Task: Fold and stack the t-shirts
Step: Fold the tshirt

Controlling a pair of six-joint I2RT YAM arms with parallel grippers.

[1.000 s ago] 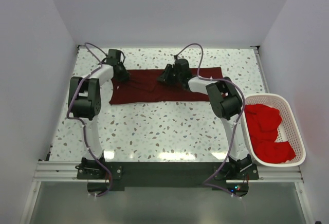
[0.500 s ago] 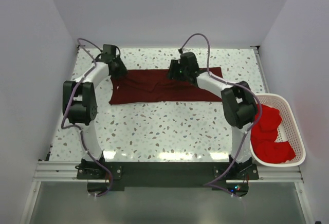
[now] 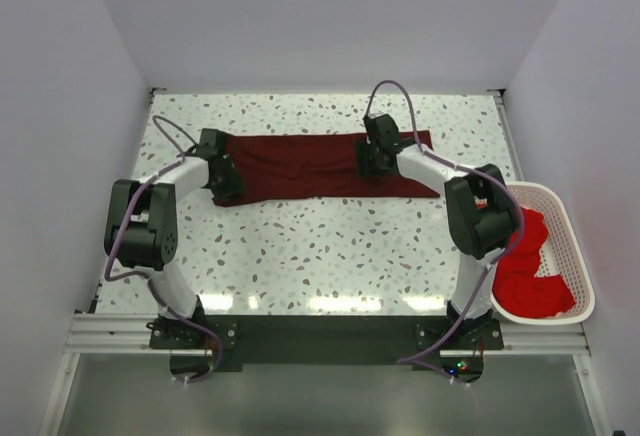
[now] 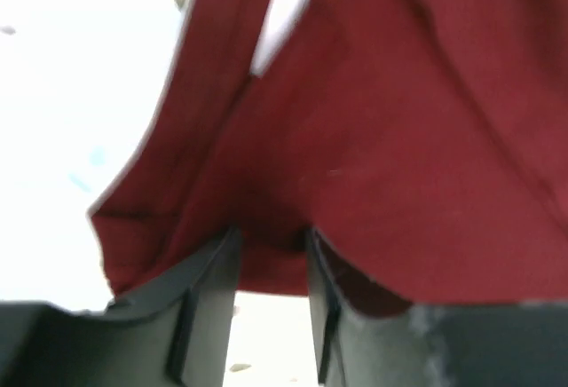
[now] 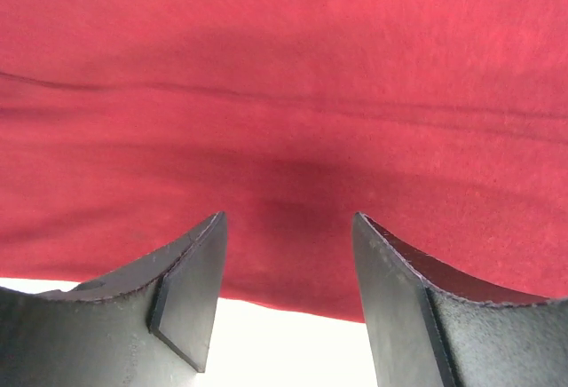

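Note:
A dark maroon t-shirt (image 3: 300, 164) lies as a long folded strip across the far half of the table. My left gripper (image 3: 222, 178) is at its left end, low over the near edge. In the left wrist view the jaws (image 4: 271, 238) stand a little apart, with the cloth (image 4: 399, 138) at the tips and its white neck label (image 4: 275, 23) beyond. My right gripper (image 3: 372, 161) is on the strip's right half. In the right wrist view it (image 5: 288, 223) is open over the cloth's (image 5: 284, 67) near edge. Brighter red shirts (image 3: 525, 271) lie in the basket.
A white mesh basket (image 3: 572, 218) stands at the table's right edge, beside the right arm. White walls close in the table on the left, back and right. Speckled tabletop (image 3: 320, 256) shows between the shirt and the arm bases.
Both grippers came from the shirt's far edge toward its near edge, and the right one also moved right. The shirt now lies as a smoother strip.

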